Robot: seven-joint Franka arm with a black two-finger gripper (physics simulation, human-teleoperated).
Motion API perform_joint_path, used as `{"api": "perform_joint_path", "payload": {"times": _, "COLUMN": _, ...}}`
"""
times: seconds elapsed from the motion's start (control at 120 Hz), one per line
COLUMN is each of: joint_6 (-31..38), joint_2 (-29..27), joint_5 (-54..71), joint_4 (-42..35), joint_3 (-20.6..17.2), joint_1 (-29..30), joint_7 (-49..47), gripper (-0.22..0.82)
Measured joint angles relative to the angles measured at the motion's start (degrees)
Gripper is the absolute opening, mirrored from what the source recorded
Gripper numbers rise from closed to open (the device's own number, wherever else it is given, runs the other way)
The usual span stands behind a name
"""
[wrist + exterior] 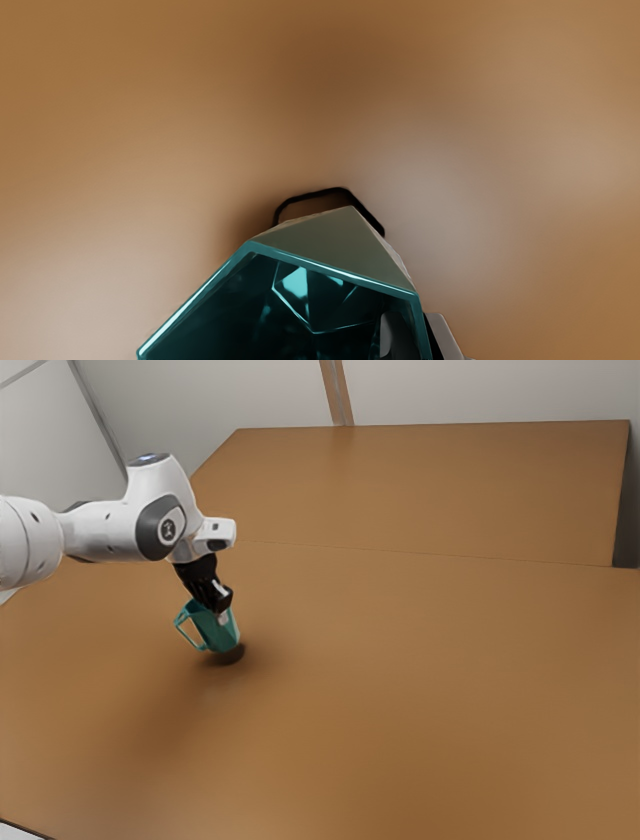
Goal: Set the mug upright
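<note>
Mug (211, 633) located directly below the gripper (222, 617), mouth up but leaning, handle (188, 639) toward the exterior view's left. Gripper closed on the mug's wall – one finger inside, one outside in the wrist view. Task judged partly met: mouth faces up, full upright not reached. Left: lean to be taken out, base to be set flat on the table (400, 690), mug to be let go – base contact can't be told.
</note>
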Motion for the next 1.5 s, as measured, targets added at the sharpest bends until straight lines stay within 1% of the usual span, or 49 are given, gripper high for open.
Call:
{"api": "perform_joint_path", "payload": {"times": 0.275, "joint_6": 2.8, "joint_2": 3.2, "joint_5": 0.4, "joint_4": -0.4, "joint_3": 0.0, "joint_1": -0.1, "joint_7": -3.7, "gripper": -0.18}}
{"api": "perform_joint_path", "payload": {"times": 0.333, "joint_6": 3.1, "joint_2": 3.4, "joint_5": 0.4, "joint_4": -0.4, "joint_3": -0.1, "joint_1": -0.1, "joint_7": -4.3, "gripper": -0.16}}
{"api": "perform_joint_path", "payload": {"times": 0.358, "joint_6": 3.2, "joint_2": 3.5, "joint_5": 0.3, "joint_4": -0.4, "joint_3": -0.1, "joint_1": -0.1, "joint_7": -4.5, "gripper": -0.13}}
{"api": "perform_joint_path", "payload": {"times": 0.5, "joint_6": 3.4, "joint_2": 3.0, "joint_5": -0.2, "joint_4": -0.4, "joint_3": -0.2, "joint_1": -0.2, "joint_7": -5.3, "gripper": 0.19}}
{"api": "perform_joint_path", "payload": {"times": 0.567, "joint_6": 3.2, "joint_2": 1.8, "joint_5": -0.4, "joint_4": -0.4, "joint_3": -0.3, "joint_1": -0.2, "joint_7": -5.6, "gripper": 0.30}}
{"api": "perform_joint_path", "payload": {"times": 0.667, "joint_6": 2.5, "joint_2": -0.6, "joint_5": -0.8, "joint_4": -0.1, "joint_3": -0.4, "joint_1": -0.2, "joint_7": -5.9, "gripper": 0.41}}
{"api": "perform_joint_path", "payload": {"times": 0.783, "joint_6": -0.4, "joint_2": -2.1, "joint_5": -2.0, "joint_4": 3.2, "joint_3": -0.6, "joint_1": -0.3, "joint_7": -6.2, "gripper": 0.49}}
{"api": "perform_joint_path", "payload": {"times": 0.942, "joint_6": -7.2, "joint_2": -2.5, "joint_5": -3.4, "joint_4": 11.7, "joint_3": -0.6, "joint_1": -0.2, "joint_7": -6.5, "gripper": 0.55}}
{"api": "perform_joint_path", "payload": {"times": 1.15, "joint_6": -17.0, "joint_2": -2.7, "joint_5": -3.1, "joint_4": 21.8, "joint_3": -0.6, "joint_1": -0.1, "joint_7": -6.9, "gripper": 0.59}}
{"api": "perform_joint_path", "payload": {"times": 1.3, "joint_6": -21.2, "joint_2": -3.6, "joint_5": -3.1, "joint_4": 23.2, "joint_3": -0.7, "joint_1": -0.2, "joint_7": -7.0, "gripper": 0.60}}
{"api": "perform_joint_path", "payload": {"times": 1.5, "joint_6": -23.4, "joint_2": -4.0, "joint_5": -3.3, "joint_4": 23.3, "joint_3": -0.5, "joint_1": -0.1, "joint_7": -7.2, "gripper": 0.60}}
